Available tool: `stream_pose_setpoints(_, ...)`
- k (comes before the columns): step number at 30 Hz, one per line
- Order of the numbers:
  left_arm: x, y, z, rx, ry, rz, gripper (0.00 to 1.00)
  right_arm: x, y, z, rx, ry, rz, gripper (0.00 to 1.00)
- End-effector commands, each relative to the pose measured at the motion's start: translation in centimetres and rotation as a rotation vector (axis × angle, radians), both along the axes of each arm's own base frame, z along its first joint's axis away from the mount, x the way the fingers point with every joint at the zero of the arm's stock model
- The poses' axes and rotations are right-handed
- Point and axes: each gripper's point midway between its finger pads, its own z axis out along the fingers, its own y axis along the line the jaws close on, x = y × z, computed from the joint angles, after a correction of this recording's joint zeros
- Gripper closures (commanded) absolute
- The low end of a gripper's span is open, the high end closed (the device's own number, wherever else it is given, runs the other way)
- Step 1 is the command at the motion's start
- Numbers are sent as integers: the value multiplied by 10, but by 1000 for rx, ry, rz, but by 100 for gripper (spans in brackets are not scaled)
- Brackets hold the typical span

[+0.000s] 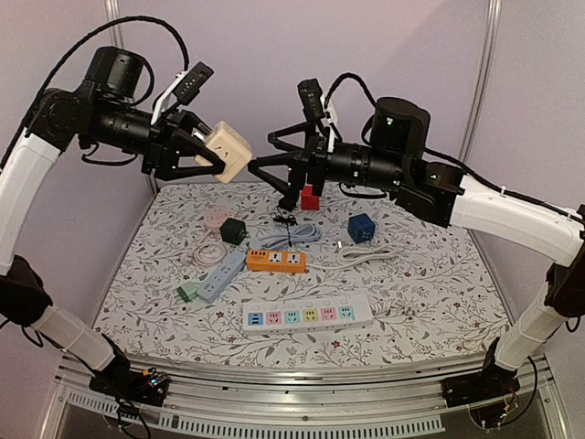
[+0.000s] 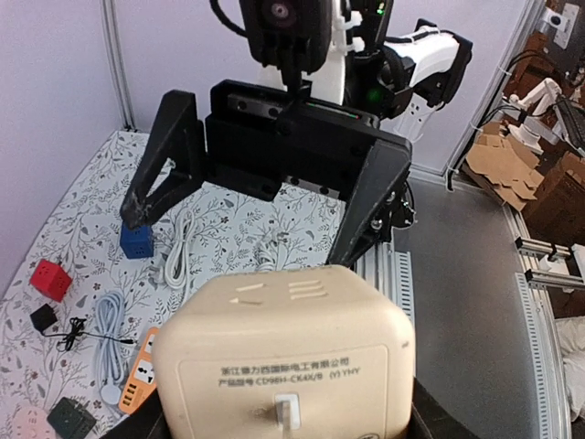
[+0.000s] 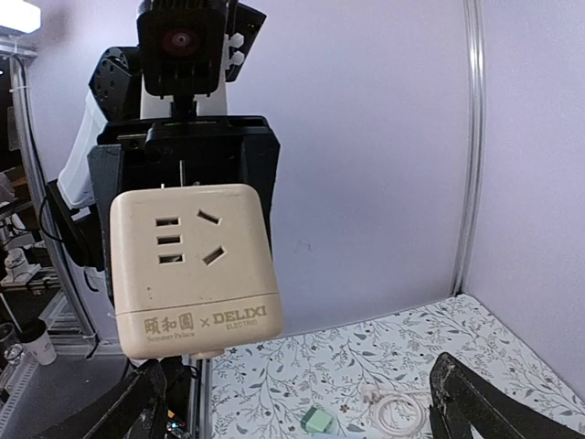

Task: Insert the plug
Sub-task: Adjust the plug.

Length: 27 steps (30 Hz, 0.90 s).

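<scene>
My left gripper [image 1: 218,154] is shut on a cream cube socket adapter [image 1: 228,151] and holds it high above the table's back left. In the left wrist view the cube [image 2: 283,352] fills the bottom, with a plug prong [image 2: 288,412] on its near face. In the right wrist view the cube [image 3: 192,270] shows its socket holes and DELIXI lettering. My right gripper [image 1: 262,154] is open and empty, facing the cube a short gap to its right. Its fingers [image 3: 494,402] frame the bottom of its own view.
On the floral table lie a white power strip [image 1: 306,315], an orange strip [image 1: 274,261], a light blue strip [image 1: 218,277], red [image 1: 311,197], blue [image 1: 361,227] and dark green [image 1: 233,230] cubes, and a coiled white cable [image 1: 366,254].
</scene>
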Motion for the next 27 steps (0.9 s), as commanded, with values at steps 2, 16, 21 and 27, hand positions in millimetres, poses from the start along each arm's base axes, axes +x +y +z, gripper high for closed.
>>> stream_pose_setpoints(2,-19,-3,-2,10,-10,-89,100,-37,13,8,131,113,233,1)
stream_pose_setpoints(16,-22,-12,-7,20,-3,-116,100,-51,29,8,139,100,349,25)
stream_pose_setpoints(21,-24,-11,-8,25,-3,-121,100,-53,33,6,132,114,379,60)
stream_pose_setpoints(27,-22,-7,-13,52,-26,-105,90,-52,27,2,112,134,384,100)
